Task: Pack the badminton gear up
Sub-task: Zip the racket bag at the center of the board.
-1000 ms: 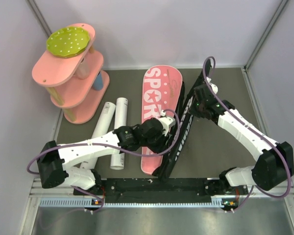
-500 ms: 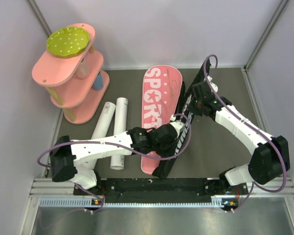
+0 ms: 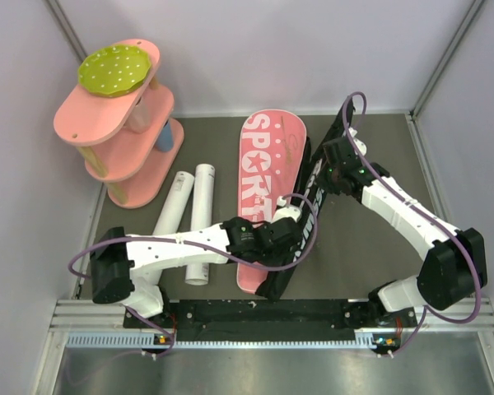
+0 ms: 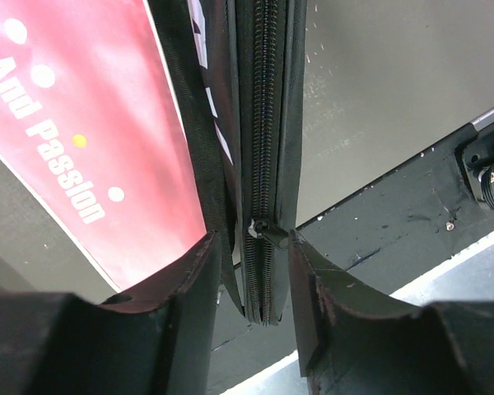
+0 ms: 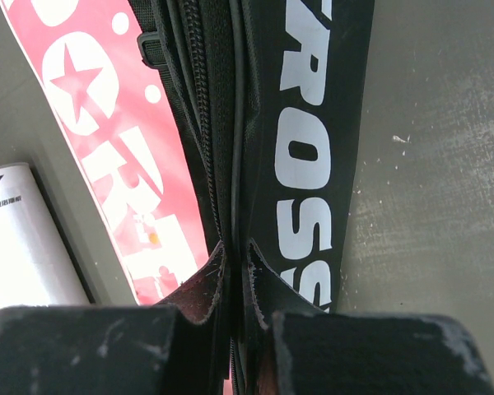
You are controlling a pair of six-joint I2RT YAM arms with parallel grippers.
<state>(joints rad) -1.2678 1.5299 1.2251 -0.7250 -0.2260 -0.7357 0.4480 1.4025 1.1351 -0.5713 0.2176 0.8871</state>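
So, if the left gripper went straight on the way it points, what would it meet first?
Probably the zipper slider on the black edge of the bag, just ahead of the left gripper; depth is unclear.

Right gripper [image 5: 236, 257] clamps the bag [image 5: 313, 123]; white tube [image 5: 16, 239] lies left.

The bag [image 3: 259, 177] has a smooth, faintly glossy pink cloth face with white print. Its black side is matt woven fabric, and its zip [image 4: 263, 123] looks like fine plastic coil. The table [image 5: 428, 164] is matt, scuffed and speckled. The tubes [image 3: 202, 206] look like smooth white card.
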